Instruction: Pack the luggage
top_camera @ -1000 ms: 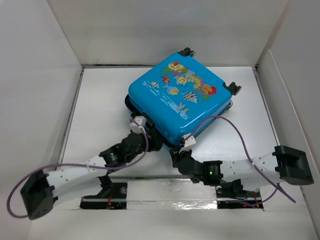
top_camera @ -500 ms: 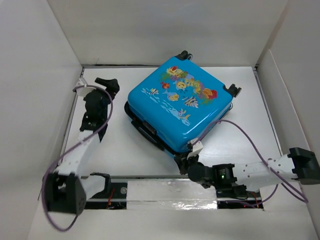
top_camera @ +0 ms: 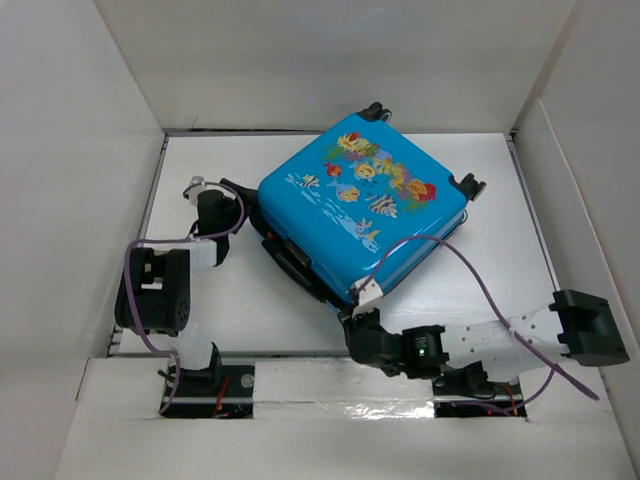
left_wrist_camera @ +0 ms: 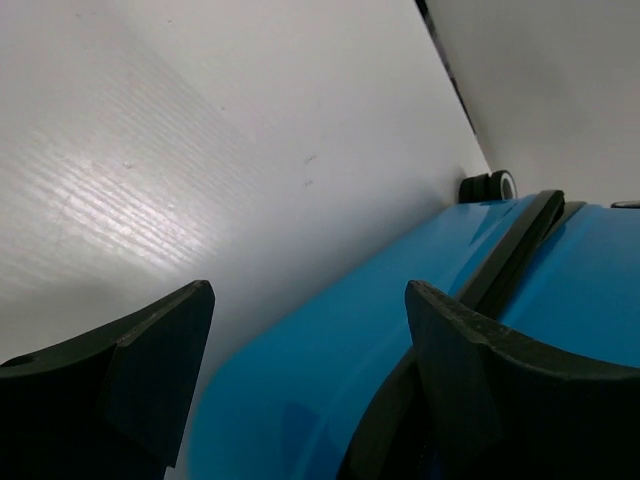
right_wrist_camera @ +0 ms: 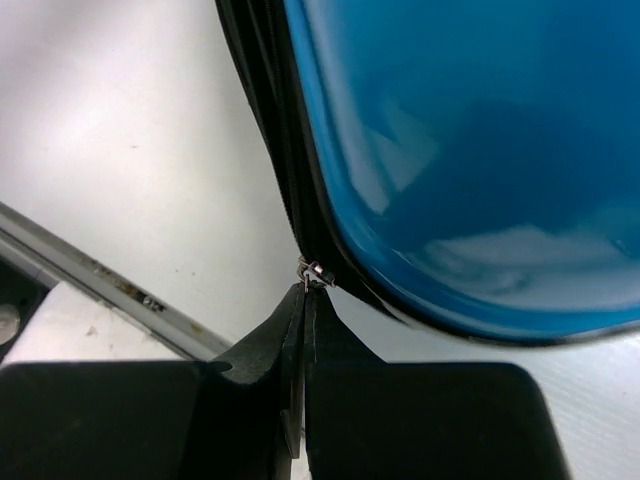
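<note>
Luggage [top_camera: 360,205] flat, shut, long axis diagonal, wheels far-right – blue, fish print. Right tool [right_wrist_camera: 303,297] pinches zipper pull [right_wrist_camera: 315,270]; left tool [left_wrist_camera: 310,300] wide – empty.

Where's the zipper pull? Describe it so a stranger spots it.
Find the blue fish-print luggage mid-table and follow its black zipper band to the near corner. The right pincer pinches the zipper pull, a tiny silvery tab, the only shiny bit on that seam.

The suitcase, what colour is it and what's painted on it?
Bright blue suitcase with colourful fish and coral; top external view.
</note>
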You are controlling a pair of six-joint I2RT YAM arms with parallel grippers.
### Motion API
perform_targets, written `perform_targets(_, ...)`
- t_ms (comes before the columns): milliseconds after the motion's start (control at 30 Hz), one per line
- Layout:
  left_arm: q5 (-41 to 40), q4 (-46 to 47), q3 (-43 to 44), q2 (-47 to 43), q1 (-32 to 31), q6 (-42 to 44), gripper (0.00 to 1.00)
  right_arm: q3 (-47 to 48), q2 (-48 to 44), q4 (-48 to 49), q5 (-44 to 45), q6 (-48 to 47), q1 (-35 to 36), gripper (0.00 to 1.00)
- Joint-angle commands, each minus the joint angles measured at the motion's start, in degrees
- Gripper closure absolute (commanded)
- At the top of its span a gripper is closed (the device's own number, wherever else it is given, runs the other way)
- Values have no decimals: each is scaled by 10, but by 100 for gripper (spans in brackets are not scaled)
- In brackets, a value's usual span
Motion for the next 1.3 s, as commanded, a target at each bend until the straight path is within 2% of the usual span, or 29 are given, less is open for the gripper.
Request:
perform_targets(0, 84, 64, -44, 9, -56, 5, 25, 79, 34, 78, -18, -37, 8, 100)
perform_targets(133, 110, 129, -119, -27, -80, -14, 28, 112, 79, 120, -15, -74, -24, 100)
perform_targets(300, 88, 140, -201, -96, -120, -8, 28, 142, 145, 216, -122, -150, -92, 100)
perform_targets(467, 87, 131, -240, -156, -127, -7, 28, 291, 249, 236, -213, -236, -123, 100)
perform_targets(533, 85, 125, -248, -170, -127, 0, 28, 351, 301, 211, -256, -253, -123, 100)
perform_targets(567, 81, 117, -248, -173, -127, 4, 28, 416, 319, 198, -271, -271, -123, 100)
perform_targets(700, 66, 86, -251, -201, -122, 20, 28, 501, 377, 155, -323, -283, -110, 100)
perform_targets(733, 61, 75, -251, -221, -117, 31, 28, 501, 362, 159, -314, -282, -100, 100)
perform_targets(833, 32, 37, -255, -278, -105, 49, 28, 373, 303, 188, -258, -271, -67, 100)
perform_targets(867, 8, 21, -253, -295, -99, 55, 28, 337, 251, 190, -249, -248, -62, 100)
perform_targets(933, 2, -11, -252, -344, -99, 63, 27, 229, 196, 184, -234, -213, -62, 100)
perform_targets(1000, -5, -61, -248, -378, -99, 78, 24, 162, 116, 163, -216, -158, -62, 100)
perform_targets(1033, -10, -79, -249, -415, -99, 82, 23, 108, 93, 156, -212, -142, -62, 95)
perform_targets(1067, -31, -95, -253, -437, -99, 82, 22, 91, 72, 145, -214, -117, -62, 82)
perform_targets(1100, -44, -128, -263, -464, -99, 78, 22, 80, 39, 114, -225, -111, -62, 63)
perform_targets(1133, -70, -141, -270, -523, -99, 75, 21, 74, 25, 95, -229, -107, -55, 29)
perform_targets(1233, -145, -167, -287, -627, -99, 53, 22, 80, -21, 12, -254, -91, -48, 7)
perform_targets(1267, -175, -162, -279, -636, -99, 41, 21, 94, -33, -37, -257, -92, -43, 6)
